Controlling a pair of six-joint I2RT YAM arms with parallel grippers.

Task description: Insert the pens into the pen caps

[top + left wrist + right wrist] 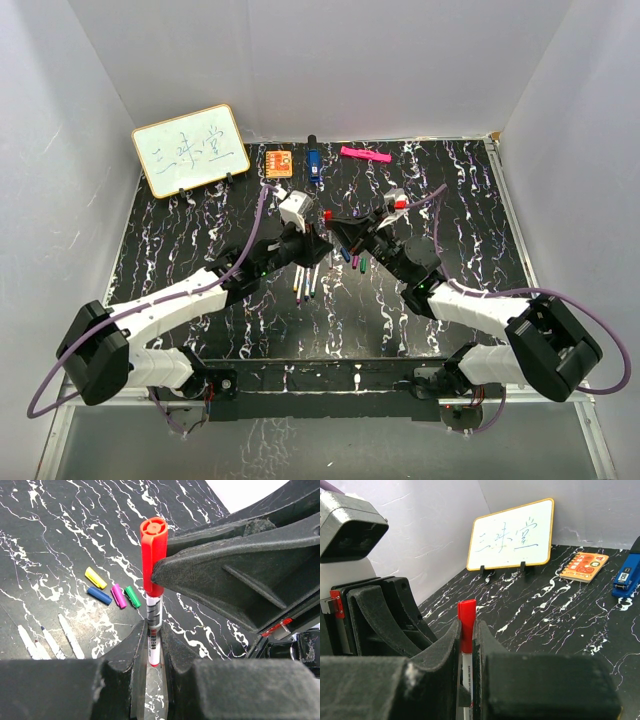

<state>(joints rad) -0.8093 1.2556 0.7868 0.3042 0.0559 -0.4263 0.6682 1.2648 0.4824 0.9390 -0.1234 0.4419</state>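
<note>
Now, step in hand: seating the short red plastic cap (pixel 152 555) on the thin white-barrelled pen (pixel 154 617) — both are lifted above the black white-veined surface (pixel 60 535), with the cap on the pen's upper end.
Grip, left: the left gripper (pixel 152 652) is clamped tight on the pen's lower barrel.
Grip, right: the right gripper (pixel 466 640) is pinched almost fully closed on the red cap, one pad on either side.
Fit so far: cap and barrel look in line; I cannot tell whether the cap is fully home.
Doing it well: push straight along the pen's axis with both wrists in line — a sideways lean would likely flex the thin barrel or let the cap skid in the pads. Release the cap side first, and only once no gap shows at its mouth.
Left to do: the yellow cap (pixel 95 577), blue cap (pixel 99 595), purple cap (pixel 118 596) and green cap (pixel 132 596) lie close together on the surface. The uncapped white pens (pixel 70 636) lie side by side near them, not touching.
</note>
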